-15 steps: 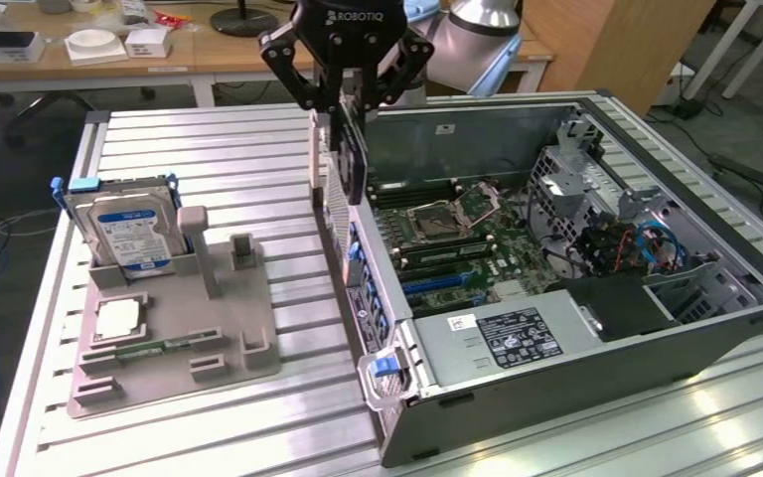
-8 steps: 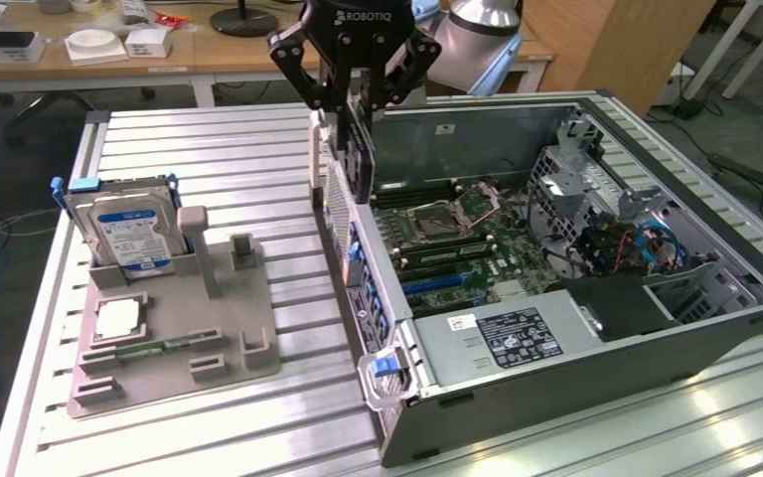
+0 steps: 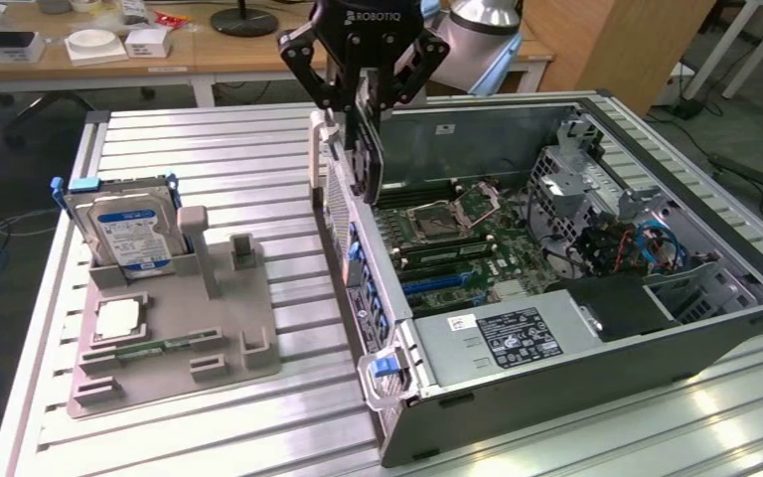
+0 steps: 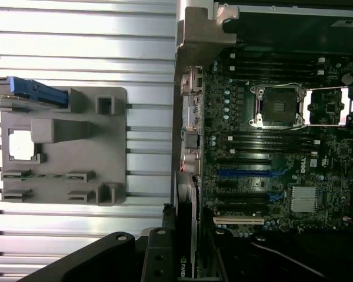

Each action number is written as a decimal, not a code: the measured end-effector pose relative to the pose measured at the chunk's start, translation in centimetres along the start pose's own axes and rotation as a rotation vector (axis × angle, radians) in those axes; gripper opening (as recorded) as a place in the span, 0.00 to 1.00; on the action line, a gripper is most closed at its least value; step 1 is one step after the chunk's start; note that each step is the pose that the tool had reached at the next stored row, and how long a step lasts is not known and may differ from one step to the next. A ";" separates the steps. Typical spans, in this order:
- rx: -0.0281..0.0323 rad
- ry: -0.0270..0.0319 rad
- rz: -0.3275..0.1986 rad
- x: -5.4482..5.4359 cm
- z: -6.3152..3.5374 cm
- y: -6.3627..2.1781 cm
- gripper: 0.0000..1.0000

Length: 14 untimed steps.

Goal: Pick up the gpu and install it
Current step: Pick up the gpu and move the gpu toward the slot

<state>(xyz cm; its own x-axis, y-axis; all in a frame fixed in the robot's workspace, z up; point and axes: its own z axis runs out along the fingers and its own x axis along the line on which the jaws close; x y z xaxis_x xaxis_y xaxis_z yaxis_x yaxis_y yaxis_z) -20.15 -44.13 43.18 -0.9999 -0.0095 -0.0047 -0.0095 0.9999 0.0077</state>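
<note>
Black two-finger pincer (image 3: pixel 362 104) clenching on thin dark gpu card (image 3: pixel 365 164), hanging edge-down just over rear wall of open grey computer case (image 3: pixel 699 328) on slatted metal desk (image 3: pixel 223 149). Card's edge running along wall, crosswise to long blue motherboard slot (image 4: pixel 244 173) inside case.

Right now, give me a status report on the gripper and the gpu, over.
Gripper shut on gpu, card on edge. Over open computer case, by its rear wall. Wall's edge right below.

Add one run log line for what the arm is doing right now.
stage: gpu lifted, not seated | gripper: shut on gpu | gpu: upright, over rear edge of open computer case
</note>
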 end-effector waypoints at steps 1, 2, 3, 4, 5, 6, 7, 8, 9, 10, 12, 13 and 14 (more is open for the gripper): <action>0.0000 0.0000 0.000 -0.1 0.00 0.00 0.26; 0.0000 0.0001 0.000 -0.2 0.00 0.00 0.26; 0.0000 0.0000 0.000 -0.3 0.00 0.00 0.26; 0.0000 0.0000 0.000 -0.4 0.00 0.00 0.26; 0.0000 0.0000 0.000 -0.5 0.00 0.00 0.26; 0.0000 0.0000 0.000 -0.5 0.00 -0.01 0.26; 0.0000 0.0000 0.000 -0.6 0.00 -0.01 0.26; 0.0000 0.0001 0.000 -0.7 0.00 -0.01 0.26; 0.0000 0.0001 -0.001 -0.8 0.00 -0.01 0.26; 0.0000 0.0000 -0.001 -0.9 0.00 -0.01 0.26; 0.0000 0.0000 -0.001 -1.1 0.01 -0.01 0.26; -0.0001 0.0000 -0.001 -1.2 0.01 -0.01 0.26; 0.0000 0.0001 -0.001 -1.2 0.00 -0.01 0.26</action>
<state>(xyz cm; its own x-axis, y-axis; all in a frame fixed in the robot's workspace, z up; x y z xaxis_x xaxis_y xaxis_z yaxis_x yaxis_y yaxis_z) -18.90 -44.13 43.18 -0.9999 -0.0104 -0.0046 -0.0104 0.9999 0.0076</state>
